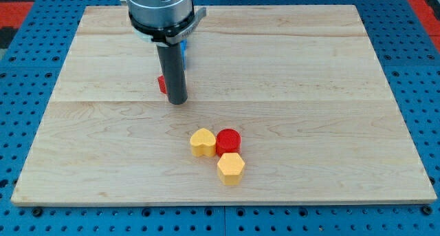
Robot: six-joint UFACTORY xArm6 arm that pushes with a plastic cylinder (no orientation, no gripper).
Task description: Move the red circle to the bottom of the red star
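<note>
Our tip [178,100] beside partly hidden red block [161,84], perhaps star; red circle [228,140] touching yellow heart [203,142], yellow hexagon [231,168]; no jaws on rod.

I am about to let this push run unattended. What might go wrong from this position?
1. The red circle block touches the yellow heart-shaped block and the yellow hexagon block; pushing it may drag them along.
2. The red block, presumably the star, is mostly hidden behind my tip, so moving off could knock it.
</note>
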